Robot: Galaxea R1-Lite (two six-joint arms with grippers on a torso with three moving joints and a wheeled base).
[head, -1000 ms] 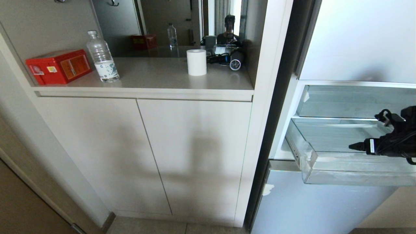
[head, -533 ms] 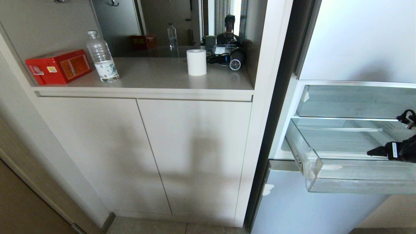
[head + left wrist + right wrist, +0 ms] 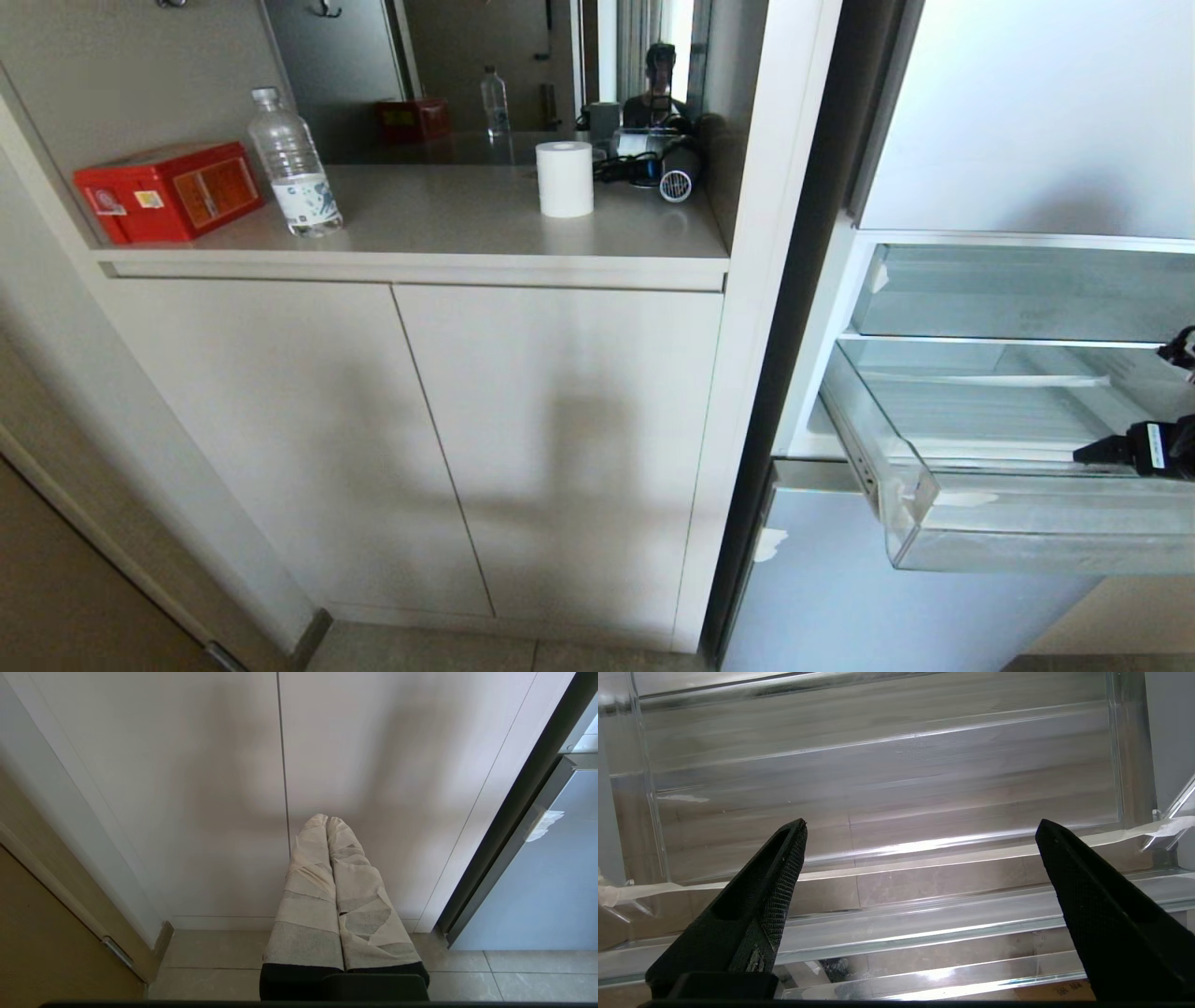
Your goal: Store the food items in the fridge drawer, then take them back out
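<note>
The fridge drawer (image 3: pixel 1027 537), a wide clear plastic bin, stands pulled out of the fridge at the right of the head view. What I see of its inside is bare. The food items are out of view. My right gripper (image 3: pixel 920 828) is open wide over the drawer's front rim, with nothing between its black fingers (image 3: pixel 777 877). In the head view only one finger (image 3: pixel 1111 450) pokes in from the right edge, just above the rim. My left gripper (image 3: pixel 327 820) is shut, its tape-wrapped fingers pressed together, parked low in front of the cabinet doors.
A shallower clear tray (image 3: pixel 1018 294) sits above the drawer and a glossy lower panel (image 3: pixel 887 597) below it. To the left, a cabinet counter (image 3: pixel 448 219) holds a red box (image 3: pixel 168 191), a water bottle (image 3: pixel 294 168), a paper roll (image 3: pixel 565 177) and a hair dryer (image 3: pixel 677 177).
The drawer has slid further out of the fridge. My right gripper has drawn back with it toward the right edge of the head view, staying open.
</note>
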